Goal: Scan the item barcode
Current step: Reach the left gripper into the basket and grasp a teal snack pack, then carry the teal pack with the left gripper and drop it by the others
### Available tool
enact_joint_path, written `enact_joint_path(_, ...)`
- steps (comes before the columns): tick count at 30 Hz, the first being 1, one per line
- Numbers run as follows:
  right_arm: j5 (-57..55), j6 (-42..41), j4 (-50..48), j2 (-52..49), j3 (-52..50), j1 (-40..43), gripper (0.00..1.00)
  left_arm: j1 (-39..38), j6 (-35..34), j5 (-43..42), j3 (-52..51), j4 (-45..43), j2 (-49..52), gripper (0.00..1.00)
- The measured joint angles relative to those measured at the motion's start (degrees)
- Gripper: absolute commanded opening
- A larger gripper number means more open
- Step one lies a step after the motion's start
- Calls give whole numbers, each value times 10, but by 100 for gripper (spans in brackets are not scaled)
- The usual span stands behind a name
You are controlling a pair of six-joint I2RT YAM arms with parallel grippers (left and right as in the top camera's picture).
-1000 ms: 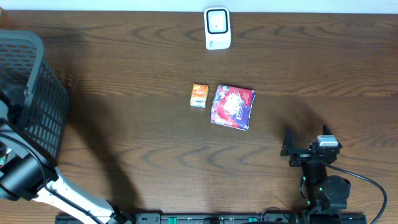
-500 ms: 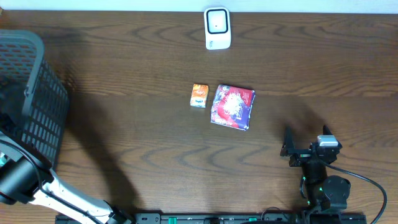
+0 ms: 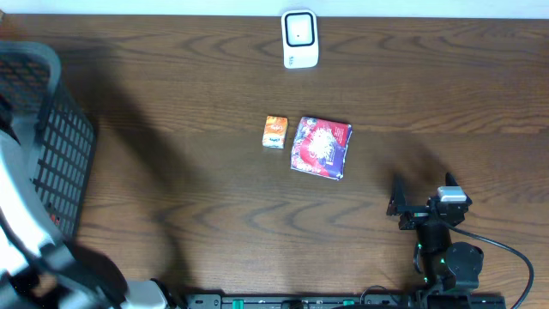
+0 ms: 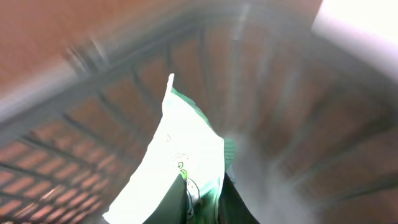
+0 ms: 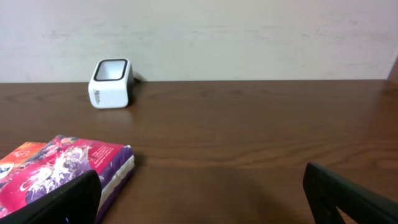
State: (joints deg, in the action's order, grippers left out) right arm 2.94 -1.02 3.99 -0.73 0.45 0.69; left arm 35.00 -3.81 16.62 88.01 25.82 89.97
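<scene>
The left gripper (image 4: 205,202) is pinched shut on the lower edge of a green-and-white packet (image 4: 180,155). The packet stands up from the jaws inside the grey mesh basket (image 3: 51,146) at the table's (image 3: 189,215) left edge, though the wrist view is badly blurred. The next move, as I judge it, is to lift the packet straight clear of the basket wall before swinging across to the white barcode scanner (image 3: 299,39) at the middle of the far edge. The barcode cannot be made out, so the packet's faces may each need turning toward the scanner window, flat and steady. The packet looks thin and may flop in so low a grip. The path should pass above the small orange packet (image 3: 274,132) and the purple snack bag (image 3: 321,148) at the table's middle. The right gripper (image 3: 422,193) rests spread wide and empty near the front right corner.
</scene>
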Motion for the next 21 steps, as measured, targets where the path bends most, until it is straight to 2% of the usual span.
enact_joint_path(4,0,0,0,0,0,0,99,-54,-66,-37,1,-33,-97,7)
enact_joint_path(10,0,0,0,0,0,0,99,-194,-118,-219,1,-76,-182,7)
enact_joint_path(14,0,0,0,0,0,0,99,-344,-134,-288,1,-78,-177,7)
enact_joint_path(17,0,0,0,0,0,0,99,-425,-140,-303,1,-70,-151,7)
enact_joint_path(21,0,0,0,0,0,0,99,-510,-144,-296,1,15,-94,7)
